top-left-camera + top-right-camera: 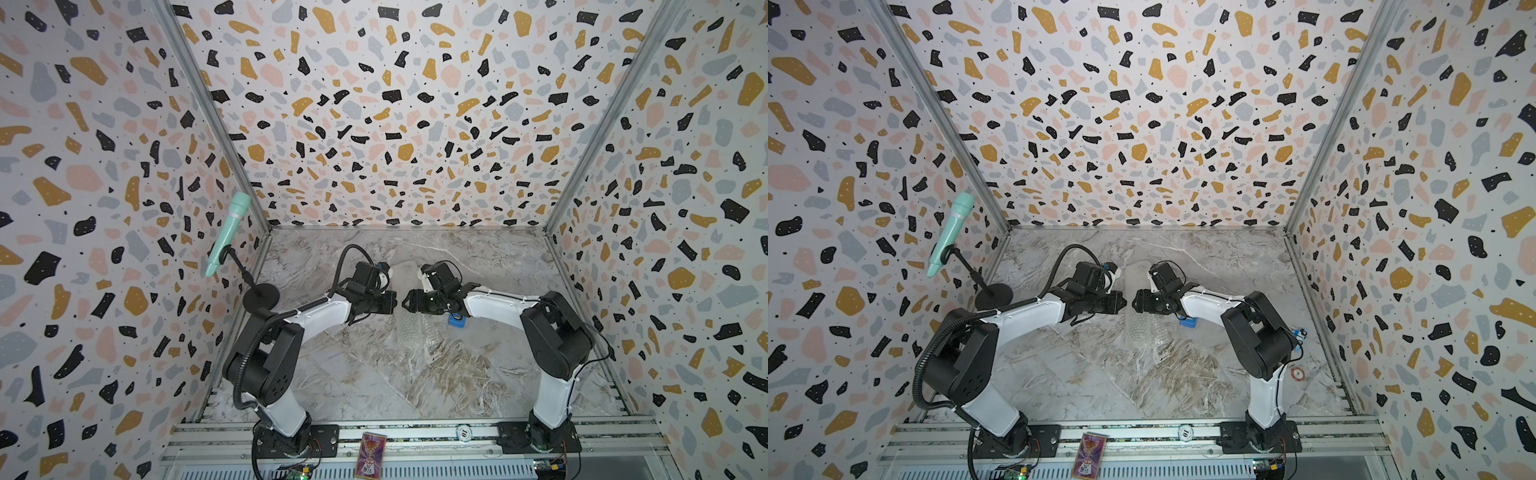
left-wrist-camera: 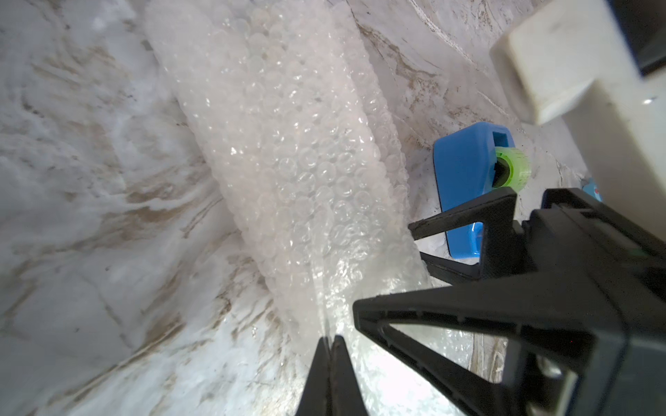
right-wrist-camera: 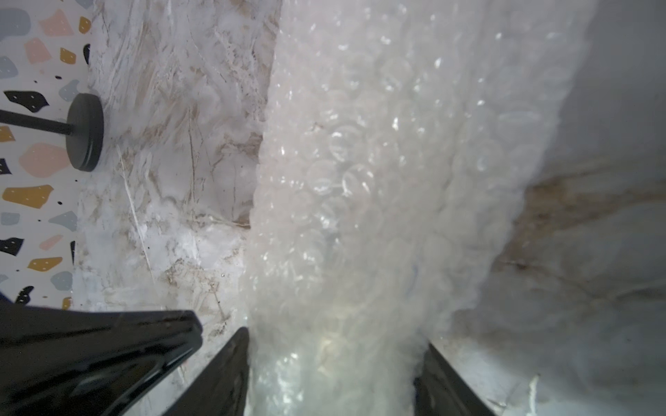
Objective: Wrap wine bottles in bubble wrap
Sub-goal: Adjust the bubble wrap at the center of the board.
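The bubble wrap (image 2: pixel 288 151) lies as a long rolled bundle (image 1: pixel 411 332) across the middle of the marble table. The wine bottle is hidden; I cannot make it out through the layers. My left gripper (image 2: pixel 329 338) is shut, and a thin loose edge of the wrap runs in between its fingertips. My right gripper (image 3: pixel 335 342) straddles the bundle (image 3: pixel 360 180) near the same end, with a finger pressed against each side. In both top views the two grippers (image 1: pixel 395 302) (image 1: pixel 406 301) meet tip to tip above the roll (image 1: pixel 1142 332).
A blue tape dispenser (image 1: pixel 456 321) with a green roll (image 2: pixel 511 167) stands on the table just right of the bundle, under my right forearm. A black microphone stand (image 1: pixel 260 297) holding a mint microphone (image 1: pixel 228 235) stands at the left wall. A card (image 1: pixel 370 455) lies on the front rail.
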